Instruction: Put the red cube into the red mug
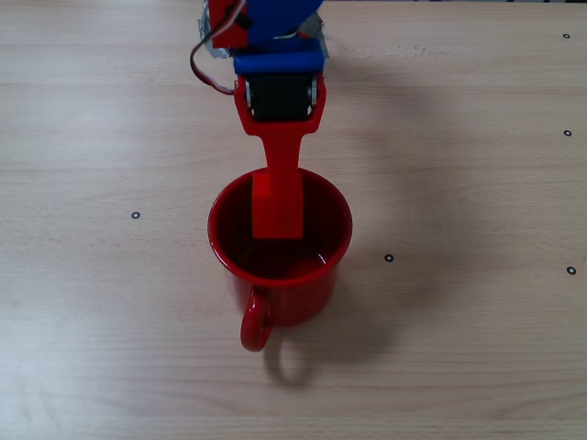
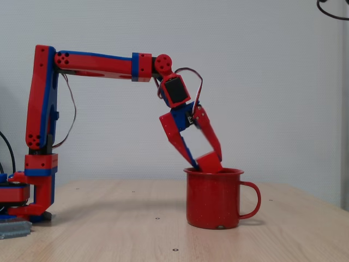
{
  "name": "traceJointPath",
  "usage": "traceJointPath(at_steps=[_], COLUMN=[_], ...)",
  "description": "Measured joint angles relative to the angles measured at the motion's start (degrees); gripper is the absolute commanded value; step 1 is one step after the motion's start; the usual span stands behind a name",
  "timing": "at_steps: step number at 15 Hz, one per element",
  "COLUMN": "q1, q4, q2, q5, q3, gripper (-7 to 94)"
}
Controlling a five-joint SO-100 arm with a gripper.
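Note:
In the side fixed view, my gripper (image 2: 206,164) is opening and letting go of the red cube (image 2: 210,161), tilted right at the rim of the red mug (image 2: 214,201), with the fingertips dipping into the mug's mouth. The mug stands upright on the table, its handle pointing right in this view. From the overhead fixed view the gripper (image 1: 278,225) reaches down into the red mug (image 1: 295,295), whose handle points toward the camera. There the red finger (image 1: 278,174) covers the cube, and red on red makes the two hard to separate.
The light wooden table (image 1: 459,348) carries small black ring marks (image 1: 388,258) around the mug. The arm's base (image 2: 32,202) stands at the left of the side fixed view, with a dark cable beside it. A plain wall is behind.

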Motion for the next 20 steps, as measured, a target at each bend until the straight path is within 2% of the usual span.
traceJointPath(at_steps=[3, 10, 11, 12, 13, 20], q1=[0.0, 0.0, 0.0, 0.0, 0.0, 0.0], q4=[0.0, 0.0, 0.0, 0.0, 0.0, -4.5], q2=[0.1, 0.1, 0.1, 0.1, 0.5, 11.9], q5=[-1.1, -1.1, -1.1, -0.9, -0.3, -2.9], q3=[0.2, 0.2, 0.2, 0.2, 0.2, 2.9], gripper=[39, 39, 29, 11, 0, 0])
